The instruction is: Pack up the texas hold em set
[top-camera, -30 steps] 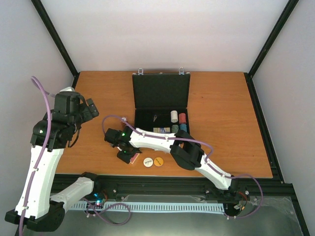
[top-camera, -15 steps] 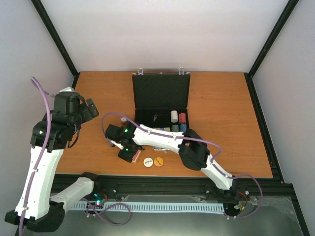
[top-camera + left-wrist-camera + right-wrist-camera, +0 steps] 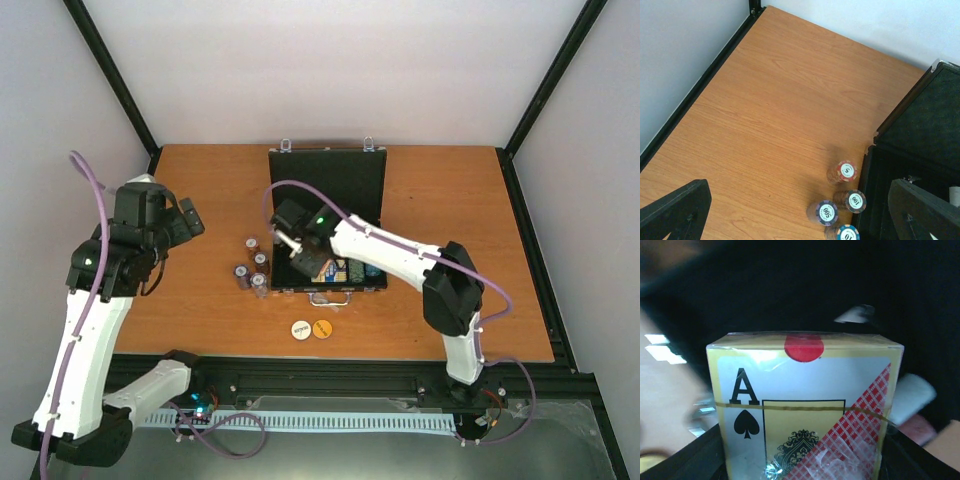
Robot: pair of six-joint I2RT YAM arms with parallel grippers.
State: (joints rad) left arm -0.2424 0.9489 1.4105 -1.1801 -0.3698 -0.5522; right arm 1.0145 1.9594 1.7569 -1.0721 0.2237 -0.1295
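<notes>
Black case [image 3: 327, 185] — found open on table [image 3: 450, 220]. Saw right gripper [image 3: 304, 263] clamped on card deck [image 3: 805, 410] over its base, left gripper [image 3: 188, 216] spread wide, off left. Noted four chip stacks [image 3: 252, 266] beside case, two discs [image 3: 311, 328] nearer.

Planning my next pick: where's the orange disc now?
Top view: the orange disc lies on the table, just right of the white disc, in front of the case handle.

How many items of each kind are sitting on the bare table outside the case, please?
chip stacks: 4
white disc: 1
orange disc: 1
Total: 6
</notes>
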